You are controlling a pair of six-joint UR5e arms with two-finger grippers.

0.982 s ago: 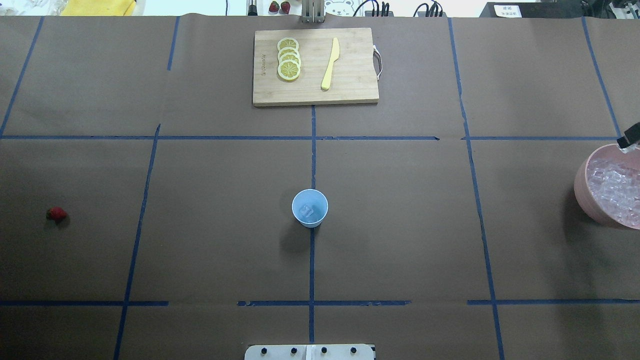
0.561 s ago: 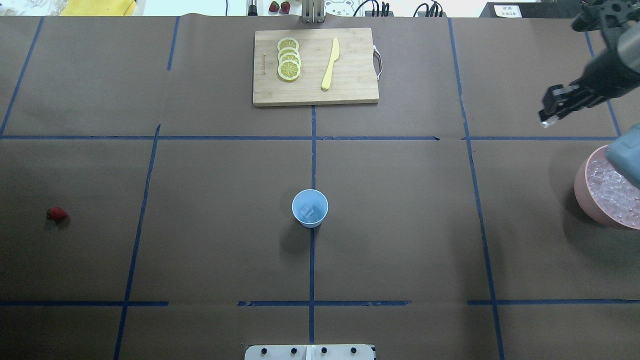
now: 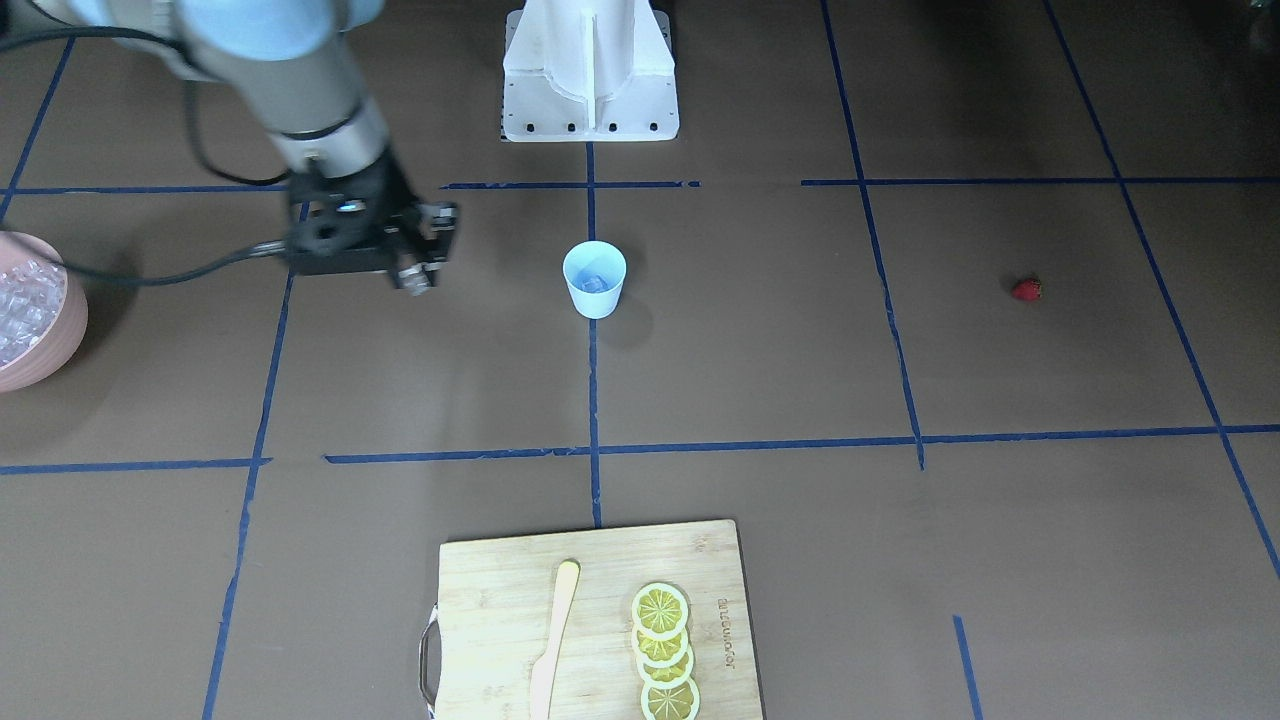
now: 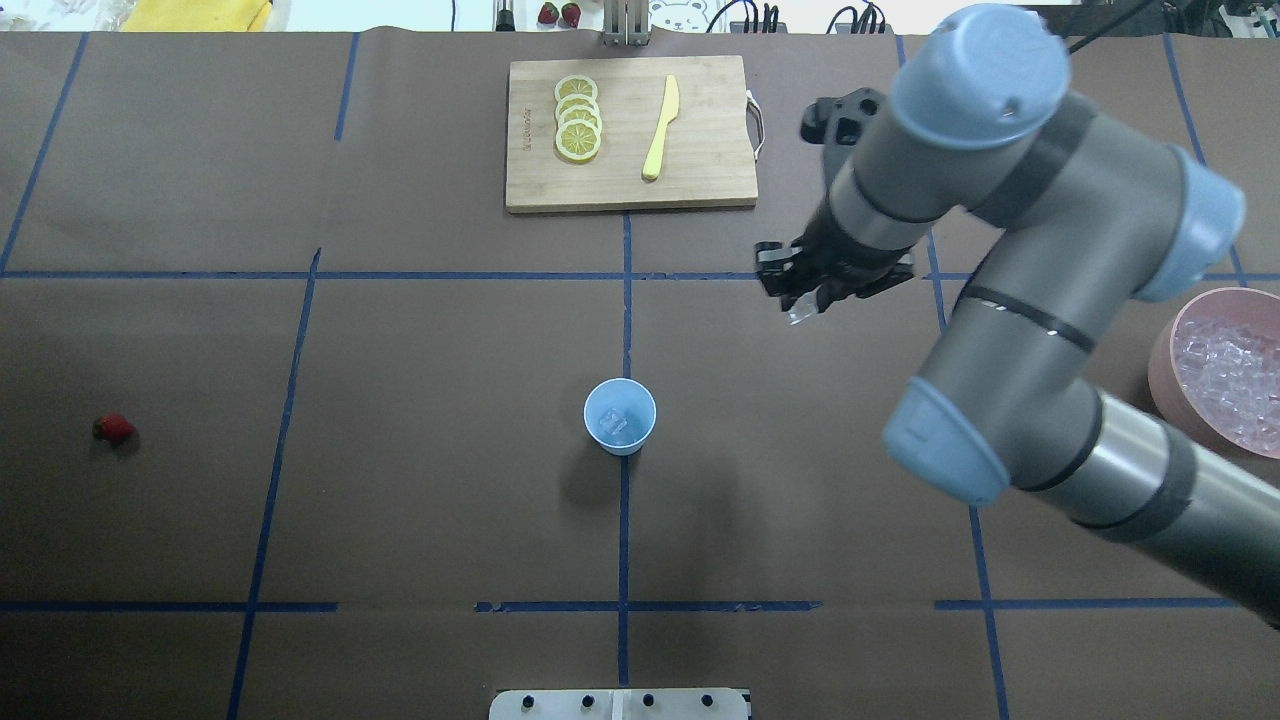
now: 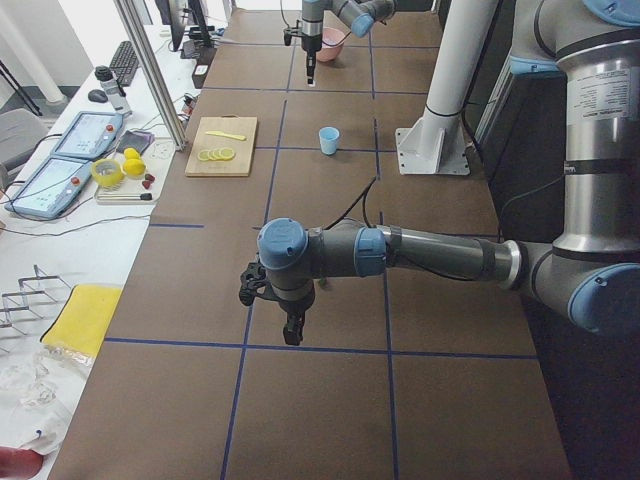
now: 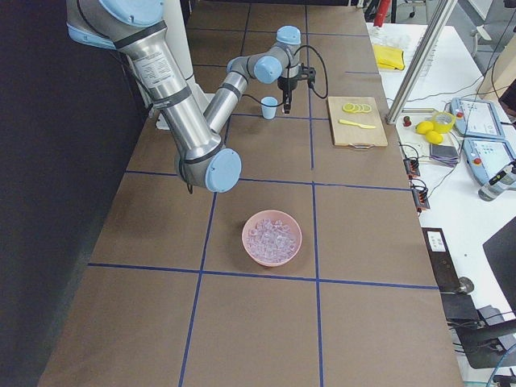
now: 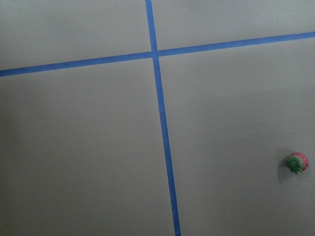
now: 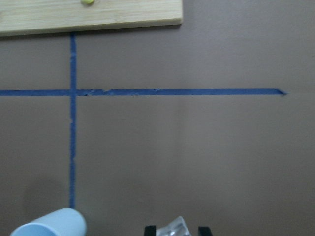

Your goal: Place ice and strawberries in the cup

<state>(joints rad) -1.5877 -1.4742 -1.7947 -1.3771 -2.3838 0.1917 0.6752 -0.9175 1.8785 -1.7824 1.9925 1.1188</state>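
I see the cup (image 4: 620, 417) standing upright near the middle of the desk (image 4: 400, 500), right on a blue tape line (image 4: 625, 300). One ice cube (image 4: 613, 425) lies at the bottom of it. The pink bowl (image 4: 1160, 370) sits far off at the right edge of the desk. It is full of ice (image 4: 1235, 380).

The right gripper (image 4: 801, 306) hangs over the desk between the cutting board (image 4: 630, 180) and the cup. It is off to the cup's right and apart from it. Its jaws are pinched narrow on a small clear held cube (image 8: 175, 227). In the right wrist view that cube sits right between the two fingertips, and the cup's rim shows in the lower left corner.

The strawberry (image 4: 113, 428) lies alone on the desk far to the left, well apart from the cup. The left gripper (image 5: 292, 336) points down over the desk in the left side view. I cannot tell if it is wide or narrow. Its wrist view shows the strawberry near the right edge, on brown paper by two crossing tape lines.

The cutting board lies at the far edge of the desk. On it are lemon slices (image 4: 578, 118) laid in an overlapping row, and a yellow knife (image 4: 661, 128) beside them. From overhead, the big right arm (image 4: 1010, 300) covers part of the desk between the bowl and the cup.
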